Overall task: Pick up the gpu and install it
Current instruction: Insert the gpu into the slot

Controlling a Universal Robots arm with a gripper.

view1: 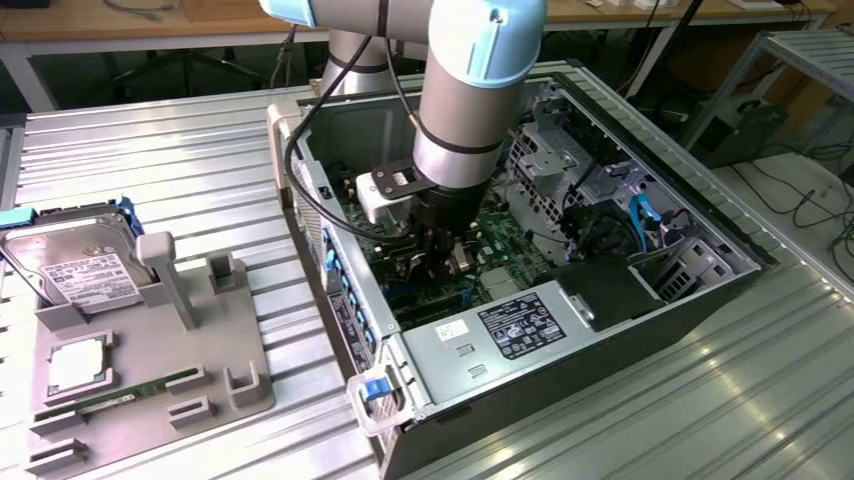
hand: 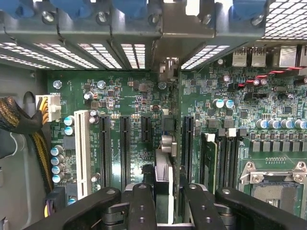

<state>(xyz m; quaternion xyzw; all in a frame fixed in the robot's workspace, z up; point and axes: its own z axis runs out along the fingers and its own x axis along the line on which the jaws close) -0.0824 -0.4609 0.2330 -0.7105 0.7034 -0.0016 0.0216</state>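
Ribbed metal bench [view1: 200, 140] carries an open PC case [view1: 707, 240], centre-right of the exterior frame. Gripper [hand: 163, 196] reaches inside, fingers [hand: 143, 206] narrowed onto the gpu [hand: 164, 177], held edge-on above the motherboard [hand: 120, 100] slots. Card looks light, stiff, fragile: judge it best gripped by the board edges, not the components.

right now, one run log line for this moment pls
arm: inside open black computer case | gripper: shut on thin flat gpu card, held edge-on | position: over green motherboard slots | seated: cannot tell
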